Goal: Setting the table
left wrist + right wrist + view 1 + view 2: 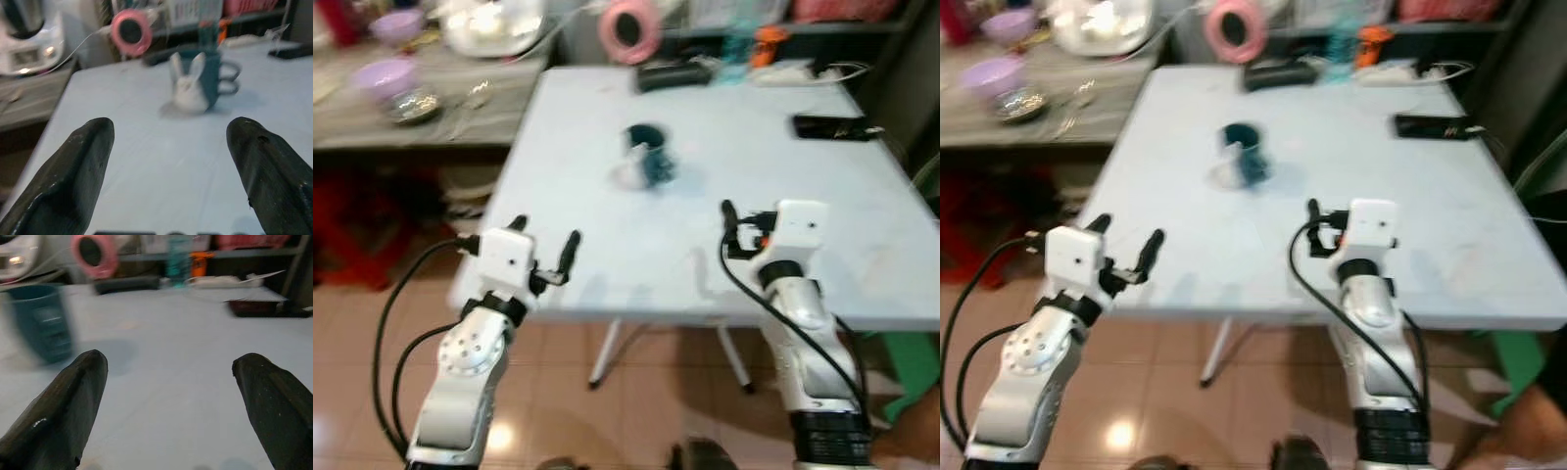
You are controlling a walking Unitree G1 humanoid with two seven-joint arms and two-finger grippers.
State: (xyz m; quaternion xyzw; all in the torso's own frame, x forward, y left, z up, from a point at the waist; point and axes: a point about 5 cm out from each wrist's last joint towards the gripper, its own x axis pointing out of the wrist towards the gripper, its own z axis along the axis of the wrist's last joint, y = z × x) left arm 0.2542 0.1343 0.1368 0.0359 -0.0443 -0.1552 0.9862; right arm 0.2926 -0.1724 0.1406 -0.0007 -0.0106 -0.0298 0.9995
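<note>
A teal mug (651,157) stands near the middle of the pale blue table (607,264), with a small white rabbit figure (628,174) leaning against its near side. My left gripper (544,238) hovers at the table's near left edge, open and holding nothing; in the left wrist view the mug (215,73) and the rabbit figure (188,88) lie straight ahead of it. My right gripper (744,220) is over the near middle of the table, open and holding nothing. In the right wrist view the mug (44,323) sits ahead of it, beside one fingertip (85,377).
A black remote-like object (832,127), a dark case (671,73) and a power strip (793,70) lie along the table's far side, with a pink round object behind it. A bench on the left holds purple bowls (386,76) and a white appliance (494,24). A green stool (911,357) stands at right.
</note>
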